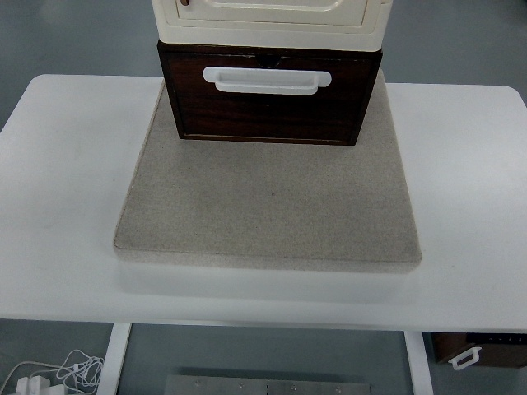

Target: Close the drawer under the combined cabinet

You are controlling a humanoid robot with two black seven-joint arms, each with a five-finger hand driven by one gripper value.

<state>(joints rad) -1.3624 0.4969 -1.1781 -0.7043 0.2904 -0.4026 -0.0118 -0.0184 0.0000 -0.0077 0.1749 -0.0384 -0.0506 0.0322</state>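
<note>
A white table [66,206] fills most of the top view, its far corners rounded and its near edge running across the lower part of the picture. On it lies a square grey mat [272,206], flat, with table showing on both sides and in front. At the mat's far edge stands the cabinet [272,16], cream above, cut off by the top of the picture. Directly beneath that cream part sits the drawer [268,103], dark brown wood, its front facing the camera and tilted into sight; how far it stands out from the cabinet cannot be told from this angle. Across the upper part of the drawer front runs a white handle [267,80], long and horizontal. Below the table, grey floor [272,362] shows, with a white cable [62,370] coiled at lower left. Neither hand is in view, so the state of the fingers cannot be told
</note>
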